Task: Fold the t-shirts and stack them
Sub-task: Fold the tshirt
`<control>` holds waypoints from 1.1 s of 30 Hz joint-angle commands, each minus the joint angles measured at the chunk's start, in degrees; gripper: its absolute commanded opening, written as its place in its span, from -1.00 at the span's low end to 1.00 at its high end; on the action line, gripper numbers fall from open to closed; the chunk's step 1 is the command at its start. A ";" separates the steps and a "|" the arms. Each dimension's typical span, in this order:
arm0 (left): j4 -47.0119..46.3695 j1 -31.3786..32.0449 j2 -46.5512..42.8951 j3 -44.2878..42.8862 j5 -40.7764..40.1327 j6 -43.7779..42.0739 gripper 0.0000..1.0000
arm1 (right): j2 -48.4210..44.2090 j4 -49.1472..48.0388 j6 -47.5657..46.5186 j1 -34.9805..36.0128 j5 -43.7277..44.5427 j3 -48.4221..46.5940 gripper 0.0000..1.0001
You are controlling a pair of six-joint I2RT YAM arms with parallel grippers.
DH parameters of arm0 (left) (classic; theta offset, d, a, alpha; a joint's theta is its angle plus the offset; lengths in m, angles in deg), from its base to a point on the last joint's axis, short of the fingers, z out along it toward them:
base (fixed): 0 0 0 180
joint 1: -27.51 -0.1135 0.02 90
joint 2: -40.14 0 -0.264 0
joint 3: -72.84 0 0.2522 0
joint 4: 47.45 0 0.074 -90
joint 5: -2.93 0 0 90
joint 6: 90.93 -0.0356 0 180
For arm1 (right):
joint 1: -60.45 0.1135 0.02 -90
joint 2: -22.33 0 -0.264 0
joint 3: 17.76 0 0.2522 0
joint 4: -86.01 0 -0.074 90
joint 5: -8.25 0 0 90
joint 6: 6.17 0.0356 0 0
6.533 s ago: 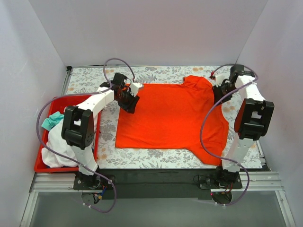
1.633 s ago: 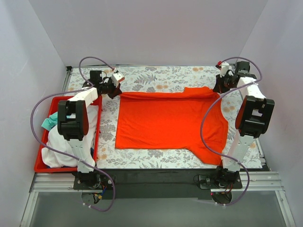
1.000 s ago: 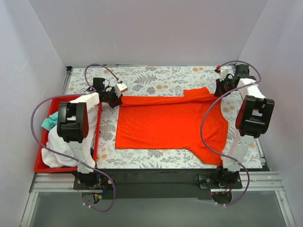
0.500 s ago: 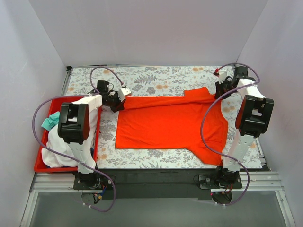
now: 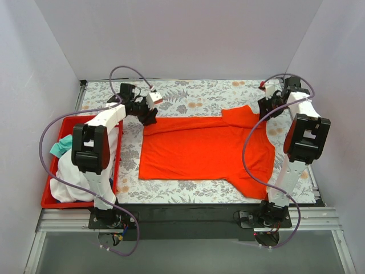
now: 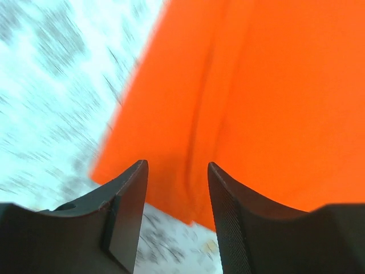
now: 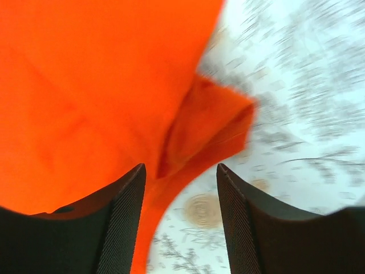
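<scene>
The orange-red t-shirt (image 5: 208,149) lies on the table with its far part folded toward the near side. My left gripper (image 5: 149,112) is open and empty just above the shirt's far left corner (image 6: 142,165). My right gripper (image 5: 264,108) is open and empty over the far right sleeve (image 7: 219,123), whose hem lies between the jaws without being pinched. White and teal t-shirts (image 5: 68,165) are heaped in the bin at the left.
A red plastic bin (image 5: 50,201) sits at the table's left edge beside the left arm. The floral tablecloth (image 5: 199,91) shows bare along the far side. White walls close in on three sides.
Both grippers carried the shirt's far edge toward the near side, making a fold, then let go. In the last half second both lifted back toward the far side.
</scene>
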 commanded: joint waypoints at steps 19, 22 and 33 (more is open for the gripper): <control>-21.17 29.36 36.15 -47.24 -21.35 58.48 0.36 | 19.24 -2.93 25.35 2.76 -4.88 -27.70 0.14; -22.50 29.54 39.32 -49.53 -23.73 61.30 0.36 | 20.56 -3.73 25.78 2.94 -4.00 -27.62 0.16; -26.72 29.89 45.12 -53.13 -22.77 66.48 0.33 | 22.67 -5.58 27.89 3.11 -6.99 -27.18 0.13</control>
